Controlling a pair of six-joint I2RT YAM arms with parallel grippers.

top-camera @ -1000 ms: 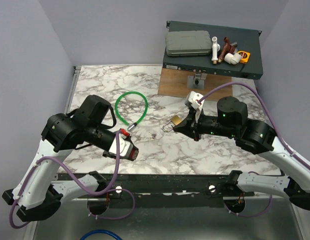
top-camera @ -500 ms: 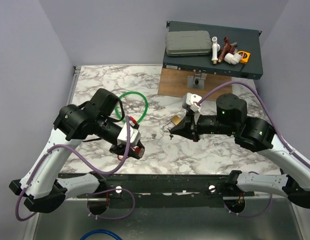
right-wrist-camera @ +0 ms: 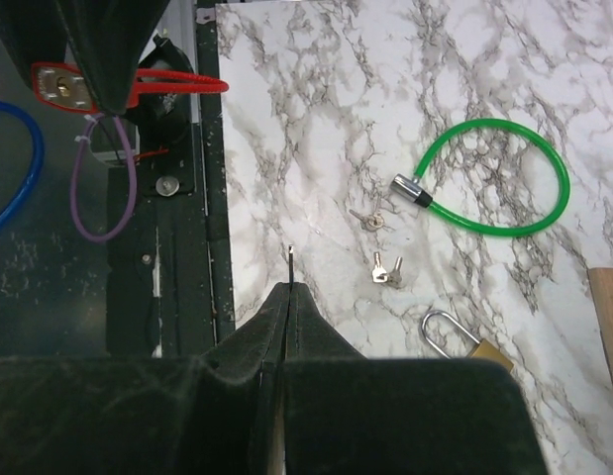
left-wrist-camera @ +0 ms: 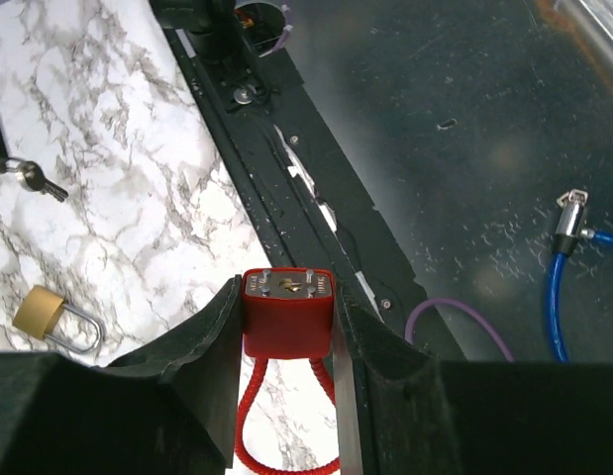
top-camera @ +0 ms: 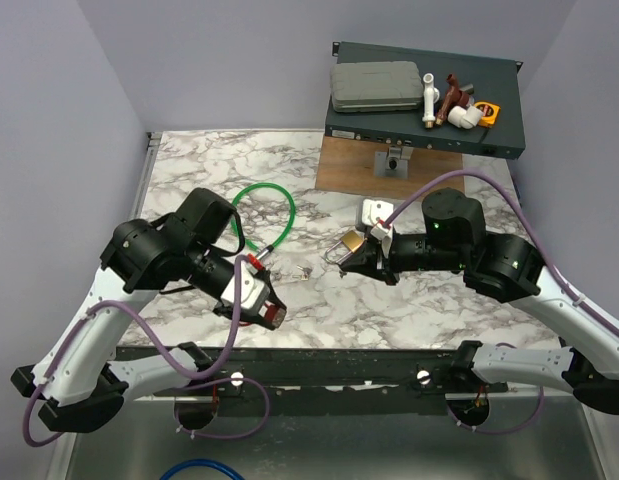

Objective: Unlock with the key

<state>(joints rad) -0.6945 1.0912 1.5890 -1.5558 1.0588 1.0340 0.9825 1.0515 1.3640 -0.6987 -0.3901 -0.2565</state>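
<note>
My left gripper (left-wrist-camera: 286, 299) is shut on a red padlock (left-wrist-camera: 286, 315) with a red flexible cable shackle, keyhole face towards the camera, held above the table's front edge (top-camera: 264, 310). My right gripper (right-wrist-camera: 289, 289) is shut on a thin metal key (right-wrist-camera: 290, 263); only its blade sticks out past the fingertips, seen edge-on. In the top view my right gripper (top-camera: 347, 266) hovers right of the red padlock, apart from it. The red padlock also shows in the right wrist view (right-wrist-camera: 63, 84). No red tag on the key shows.
A brass padlock (top-camera: 351, 243) and small loose keys (right-wrist-camera: 387, 269) lie mid-table. A green cable loop (top-camera: 261, 212) lies behind them. A black rack case (top-camera: 424, 95) with fittings stands at the back right. A blue cable (left-wrist-camera: 573, 287) lies below the table.
My left arm rose and came back down, keeping the red padlock near the front edge. My right wrist shifted a little left and turned, still pinching the key.
</note>
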